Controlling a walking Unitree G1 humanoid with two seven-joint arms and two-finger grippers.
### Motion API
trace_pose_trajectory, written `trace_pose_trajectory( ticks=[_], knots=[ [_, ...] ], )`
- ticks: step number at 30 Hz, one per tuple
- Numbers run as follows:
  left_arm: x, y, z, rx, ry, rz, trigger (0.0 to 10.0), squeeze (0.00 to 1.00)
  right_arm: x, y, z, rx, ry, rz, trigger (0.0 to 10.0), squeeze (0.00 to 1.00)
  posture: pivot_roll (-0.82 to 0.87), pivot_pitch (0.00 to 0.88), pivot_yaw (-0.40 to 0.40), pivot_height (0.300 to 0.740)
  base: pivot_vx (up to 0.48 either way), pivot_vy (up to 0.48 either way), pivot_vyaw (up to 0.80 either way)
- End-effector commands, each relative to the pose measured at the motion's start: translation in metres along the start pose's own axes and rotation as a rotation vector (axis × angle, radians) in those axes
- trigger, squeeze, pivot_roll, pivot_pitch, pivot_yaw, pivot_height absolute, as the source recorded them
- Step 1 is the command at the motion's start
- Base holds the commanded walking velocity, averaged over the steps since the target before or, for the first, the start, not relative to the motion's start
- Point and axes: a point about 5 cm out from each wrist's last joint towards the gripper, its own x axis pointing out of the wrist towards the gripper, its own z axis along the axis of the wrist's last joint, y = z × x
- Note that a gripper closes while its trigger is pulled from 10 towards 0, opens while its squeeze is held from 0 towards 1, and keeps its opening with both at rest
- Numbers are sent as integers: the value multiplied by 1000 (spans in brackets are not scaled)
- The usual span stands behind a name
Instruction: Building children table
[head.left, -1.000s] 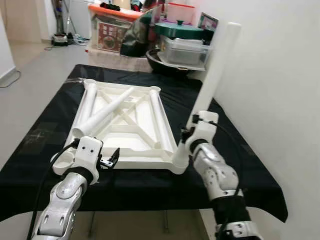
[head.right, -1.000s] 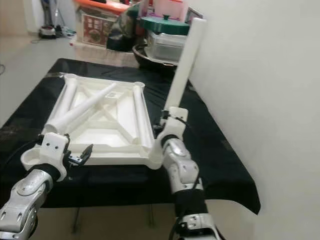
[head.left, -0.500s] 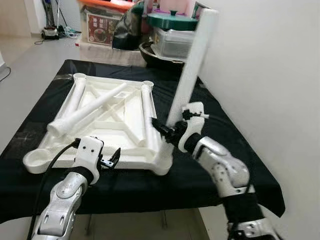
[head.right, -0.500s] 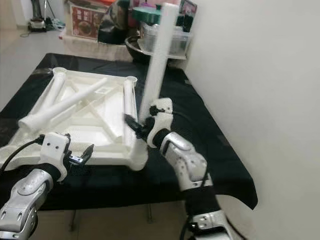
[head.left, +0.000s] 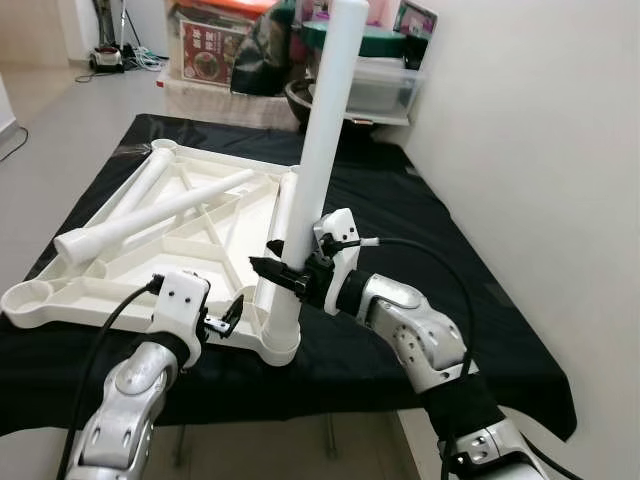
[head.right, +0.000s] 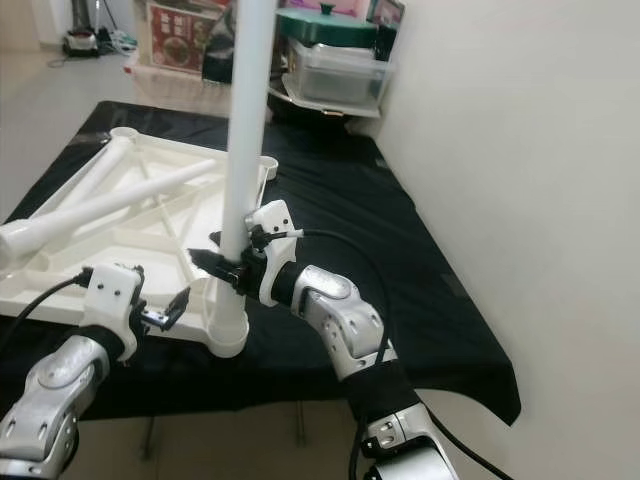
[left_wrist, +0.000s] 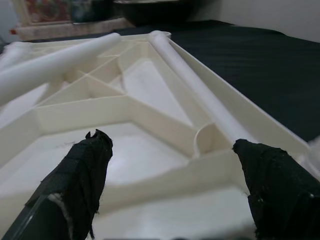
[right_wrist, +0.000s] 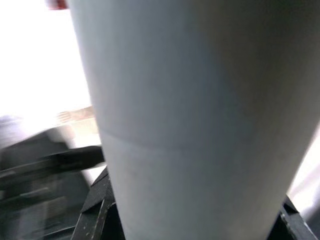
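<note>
Leg seating, near corner socket
R end effector (head.left: 290, 277) pinches leg (head.left: 322, 150) upright over tabletop (head.left: 190, 235) socket; L end effector (left_wrist: 170, 185) spread, idle. Risk: leg tilts, jams/misses socket.

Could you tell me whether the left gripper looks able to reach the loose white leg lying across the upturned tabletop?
Probably yes: the left gripper hovers open at the tabletop's near edge, and nothing stands between it and the loose leg.

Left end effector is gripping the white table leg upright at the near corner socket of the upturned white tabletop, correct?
Wrong arm. The right end effector grips the white plastic table leg upright at the near corner socket of the upturned white plastic tabletop, per the left eye view. The left end effector is open.
</note>
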Motion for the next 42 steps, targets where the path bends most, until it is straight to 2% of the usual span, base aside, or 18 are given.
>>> trace_pose_trajectory(
  ticks=[1, 3, 7, 11, 12, 15, 16, 22, 23, 25, 26, 28, 32, 36, 37, 39, 41, 42],
  knots=[
    [0, -3, -3, -9, 5, -12, 10000, 0, -19, -47, -22, 103, 93, -435, 0, 0, 157, 0, -212, 740, 0, 0, 0],
    [0, -3, -3, -9, 5, -12, 10000, 0, -19, -47, -22, 103, 93, -435, 0, 0, 157, 0, -212, 740, 0, 0, 0],
    [0, -3, -3, -8, 5, -13, 10000, 0, -38, -63, -39, 167, 127, -703, 0, 0, 156, 0, -209, 740, 0, 0, 0],
    [0, -3, -4, -7, 6, -11, 10000, 0, -44, -58, -47, 198, 154, -787, 39, 0, 155, 0, -204, 740, 0, 0, 0],
    [0, -3, -4, -5, 7, -11, 10000, 0, -40, -49, -46, 220, 146, -759, 10000, 0, 154, 0, -201, 740, 0, 0, 0],
    [0, -3, -4, -4, 8, -12, 10000, 0, -34, -42, -43, 236, 139, -711, 10000, 0, 152, 0, -199, 740, 0, 0, 0],
    [0, -3, -4, -3, 8, -13, 10000, 0, -29, -38, -37, 231, 107, -668, 10000, 1000, 152, 0, -199, 740, 0, 0, 0],
    [1, -3, -4, -2, 8, -14, 10000, 0, -17, -35, -17, 249, 33, -510, 10000, 992, 155, 0, -203, 740, 0, 0, 0],
    [1, -3, -4, -2, 8, -13, 10000, 0, -15, -32, -8, 245, 0, -405, 10000, 0, 152, 0, -204, 740, 0, 0, 0],
    [2, -3, -4, -4, 6, -11, 10000, 0, -17, -19, 5, 118, -32, -123, 10000, 0, 148, 0, -204, 740, 0, 0, 0],
    [2, -3, -4, -4, 6, -11, 10000, 0, -17, -19, 5, 118, -32, -123, 10000, 0, 148, 0, -204, 740, 0, 0, 0],
    [3, -3, -4, -5, 4, -11, 10000, 0, -22, -6, 3, 34, -13, 63, 10000, 0, 152, 0, -207, 740, 0, 0, 0],
    [3, -3, -4, -5, 3, -11, 10000, 0, -25, 6, -4, 4, 31, 187, 10000, 0, 154, 0, -209, 740, 0, 0, 0],
    [4, -3, -4, -4, 3, -9, 10000, 0, -23, 8, -8, 2, 49, 210, 10000, 0, 160, 0, -214, 740, 0, 0, 0],
    [4, -3, -4, -4, 4, -7, 10000, 0, -20, 8, -11, 8, 61, 202, 0, 0, 160, 0, -214, 740, 0, 0, 0],
    [3, -3, -4, -3, 4, -5, 10000, 0, -14, -1, -14, 45, 63, 105, 0, 0, 168, 0, -217, 740, 0, 0, 0],
    [3, -2, -4, -4, 3, -4, 10000, 0, -11, -25, -21, 87, 89, -153, 0, 0, 164, 0, -214, 740, 0, 0, 0],
    [3, -2, -4, -4, 3, -4, 10000, 0, -11, -25, -21, 87, 89, -153, 0, 0, 164, 0, -214, 740, 0, 0, 0]
  ],
)
